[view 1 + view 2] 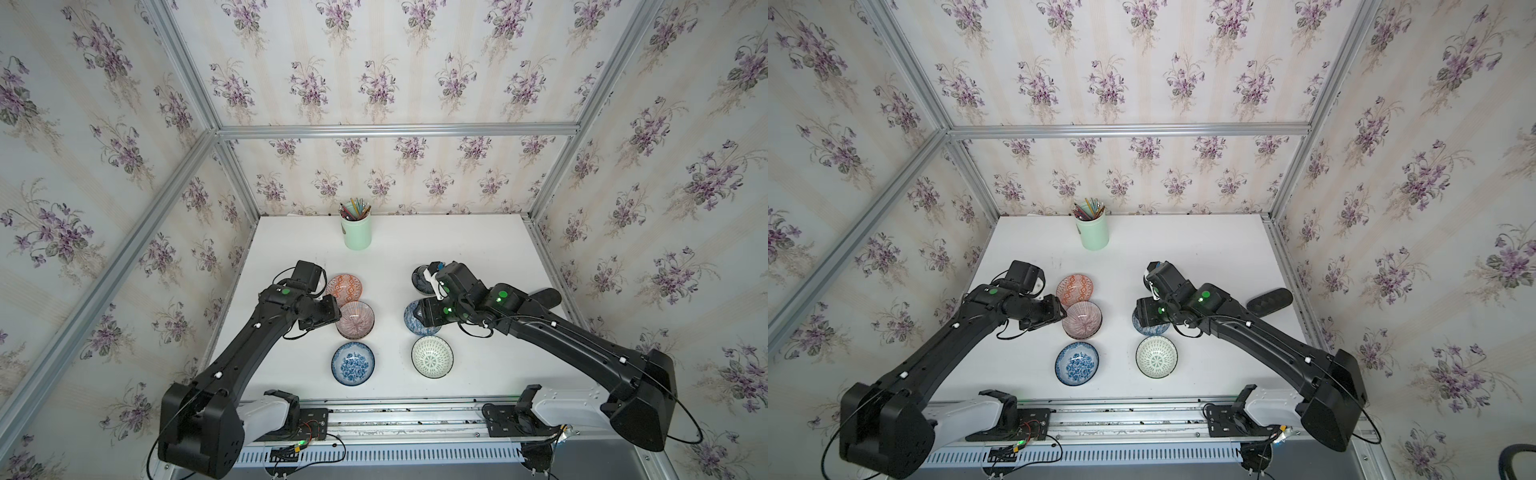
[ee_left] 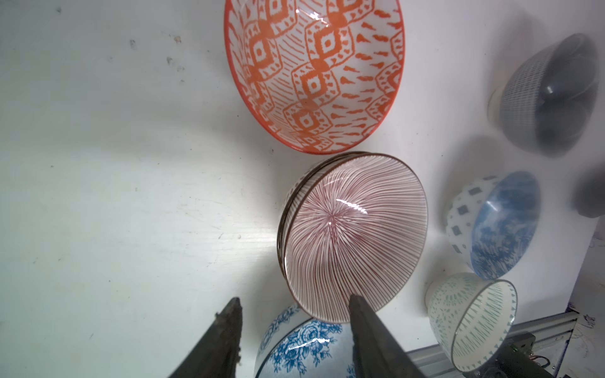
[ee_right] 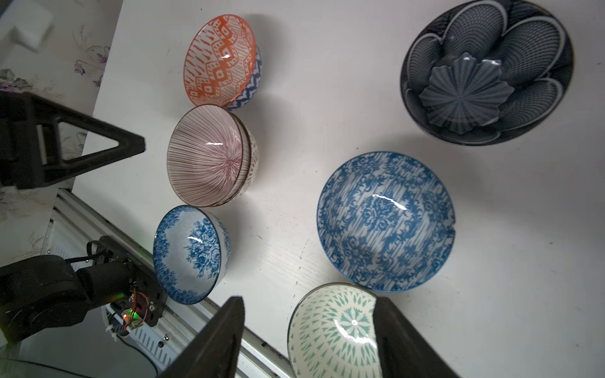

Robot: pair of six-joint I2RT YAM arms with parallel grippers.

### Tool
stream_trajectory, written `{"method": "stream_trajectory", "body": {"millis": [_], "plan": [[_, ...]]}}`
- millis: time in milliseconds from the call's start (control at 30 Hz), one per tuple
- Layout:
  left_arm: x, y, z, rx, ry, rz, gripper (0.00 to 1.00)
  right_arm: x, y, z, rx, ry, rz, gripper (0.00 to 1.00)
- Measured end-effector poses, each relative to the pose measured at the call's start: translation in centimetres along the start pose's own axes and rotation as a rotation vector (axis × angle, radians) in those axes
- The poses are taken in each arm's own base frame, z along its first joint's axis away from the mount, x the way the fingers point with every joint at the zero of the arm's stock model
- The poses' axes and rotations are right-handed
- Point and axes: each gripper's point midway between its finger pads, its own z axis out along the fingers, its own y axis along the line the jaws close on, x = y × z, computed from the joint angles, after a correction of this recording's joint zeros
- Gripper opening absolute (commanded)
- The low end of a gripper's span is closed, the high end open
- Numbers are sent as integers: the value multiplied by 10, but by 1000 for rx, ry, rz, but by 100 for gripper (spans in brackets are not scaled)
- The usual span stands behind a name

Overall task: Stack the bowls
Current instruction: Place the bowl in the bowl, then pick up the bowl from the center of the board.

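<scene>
The left tool (image 2: 294,299) stands apart and empty, one tip by the rim of the glossy pink-striped bowl (image 2: 353,235). The right tool (image 3: 309,299), likewise apart, hangs near the round teal-patterned bowl (image 3: 330,333).

Glossy glazed ceramic with bright highlights makes up the pink-striped bowl (image 2: 353,235) and the orange bowl (image 2: 314,75) at its twelve o'clock, the white table (image 2: 114,196) is matt and scuffed, the fingers (image 2: 222,343) of the left gripper (image 2: 294,299) rough matt black plastic, the frame rail (image 1: 395,131) brushed metal.

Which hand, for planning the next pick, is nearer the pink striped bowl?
Left. The left hand is beside the pink striped bowl; the right hand is away across the table.
</scene>
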Motion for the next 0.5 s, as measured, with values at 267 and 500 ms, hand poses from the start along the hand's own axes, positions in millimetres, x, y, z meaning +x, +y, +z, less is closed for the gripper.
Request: {"method": "stream_trajectory", "body": {"millis": [267,500], "plan": [[25,-8,-37,97,-50,-5,54,49,-48,13,122,97,87,57],[43,-12,-54,158,-51,-2,54,105,-74,22,141,181,149,49]]}}
